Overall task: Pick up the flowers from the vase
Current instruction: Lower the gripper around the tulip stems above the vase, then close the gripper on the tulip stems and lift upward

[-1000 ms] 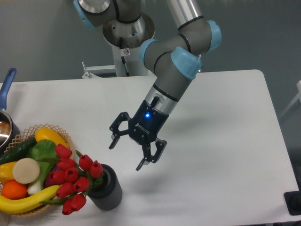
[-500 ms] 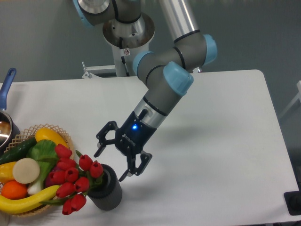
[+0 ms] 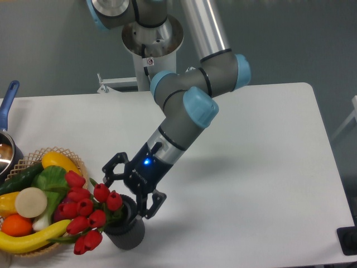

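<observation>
The flowers (image 3: 85,211), a bunch of red tulip buds on green stems, lean out to the left of the vase (image 3: 127,230), a short dark grey ribbed cylinder near the table's front edge. My gripper (image 3: 126,193) hangs open just above the vase's mouth and beside the rightmost buds. One finger is at the upper left near the top buds, the other at the vase's right rim. Nothing is held between the fingers. The stems inside the vase are hidden by the gripper and buds.
A wicker basket (image 3: 71,157) of toy vegetables sits at the front left, touching the flowers. A blue-handled pot (image 3: 8,106) stands at the left edge. The arm's base column (image 3: 152,44) rises behind the white table (image 3: 256,167).
The gripper has travelled down and to the left, from mid-table to just over the vase and flowers. It stayed open. The flowers and vase have not moved.
</observation>
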`<act>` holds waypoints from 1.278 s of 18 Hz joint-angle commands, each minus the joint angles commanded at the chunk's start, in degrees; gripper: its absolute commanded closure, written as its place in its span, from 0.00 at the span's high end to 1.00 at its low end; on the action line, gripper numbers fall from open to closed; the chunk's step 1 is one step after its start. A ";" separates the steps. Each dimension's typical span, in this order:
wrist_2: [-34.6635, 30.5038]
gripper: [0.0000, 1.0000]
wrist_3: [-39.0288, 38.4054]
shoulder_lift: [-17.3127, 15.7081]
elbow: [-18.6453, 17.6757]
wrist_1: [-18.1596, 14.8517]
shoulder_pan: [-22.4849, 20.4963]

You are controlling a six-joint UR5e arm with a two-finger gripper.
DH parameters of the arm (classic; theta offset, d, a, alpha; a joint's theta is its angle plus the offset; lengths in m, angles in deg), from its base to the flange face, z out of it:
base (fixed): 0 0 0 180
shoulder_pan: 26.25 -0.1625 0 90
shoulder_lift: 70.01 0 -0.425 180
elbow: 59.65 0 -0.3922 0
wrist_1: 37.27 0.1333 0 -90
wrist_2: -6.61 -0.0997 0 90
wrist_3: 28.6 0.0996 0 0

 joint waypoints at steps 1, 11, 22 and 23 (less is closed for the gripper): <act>-0.09 0.94 -0.09 0.09 0.00 0.00 0.17; -0.53 0.00 -0.18 -0.35 0.44 0.00 -0.17; -0.18 0.00 -3.87 -3.42 1.49 0.00 -1.23; 0.17 0.00 -4.74 -3.69 2.19 0.00 -1.32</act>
